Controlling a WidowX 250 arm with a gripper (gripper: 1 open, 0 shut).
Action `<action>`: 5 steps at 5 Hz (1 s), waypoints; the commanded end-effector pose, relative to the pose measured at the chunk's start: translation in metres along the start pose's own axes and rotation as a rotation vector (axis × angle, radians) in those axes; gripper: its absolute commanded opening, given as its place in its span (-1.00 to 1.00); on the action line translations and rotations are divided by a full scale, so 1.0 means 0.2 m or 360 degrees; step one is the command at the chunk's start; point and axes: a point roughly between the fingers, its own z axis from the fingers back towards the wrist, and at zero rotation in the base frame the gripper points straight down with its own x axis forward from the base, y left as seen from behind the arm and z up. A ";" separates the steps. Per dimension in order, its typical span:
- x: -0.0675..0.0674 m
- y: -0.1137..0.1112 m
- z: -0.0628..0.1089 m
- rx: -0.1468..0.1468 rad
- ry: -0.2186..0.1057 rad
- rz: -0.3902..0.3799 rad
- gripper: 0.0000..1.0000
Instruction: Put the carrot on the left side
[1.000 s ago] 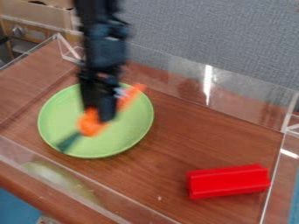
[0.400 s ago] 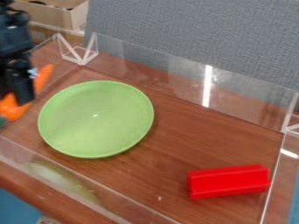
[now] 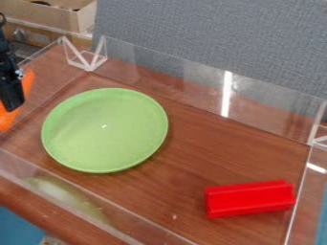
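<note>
The orange carrot (image 3: 6, 119) shows only as a small patch at the far left edge of the camera view, left of the green plate (image 3: 76, 153) and just under my gripper (image 3: 8, 94). The gripper is dark and mostly cut off by the frame's left edge. Its fingers hang right above the carrot, and I cannot make out whether they still touch it or how wide they stand. The plate has nothing on it.
A red rectangular block (image 3: 250, 199) lies at the front right of the wooden table (image 3: 217, 144). Clear acrylic walls (image 3: 230, 91) ring the table. Cardboard boxes (image 3: 57, 14) stand behind at the upper left.
The gripper carried the carrot off the plate and out to the far left, then moved a little further left at the frame's edge. The plate is now bare.
</note>
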 end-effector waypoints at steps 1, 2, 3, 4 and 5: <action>0.02 0.04 0.00 0.0024 -0.0028 -0.0012 1.00; 0.03 0.06 -0.09 0.0011 0.0016 -0.0058 1.00; 0.05 0.05 -0.10 -0.0009 0.0035 -0.0018 1.00; 0.07 0.05 -0.12 -0.0021 0.0055 0.0023 1.00; 0.09 0.05 -0.13 -0.0031 0.0074 0.0064 1.00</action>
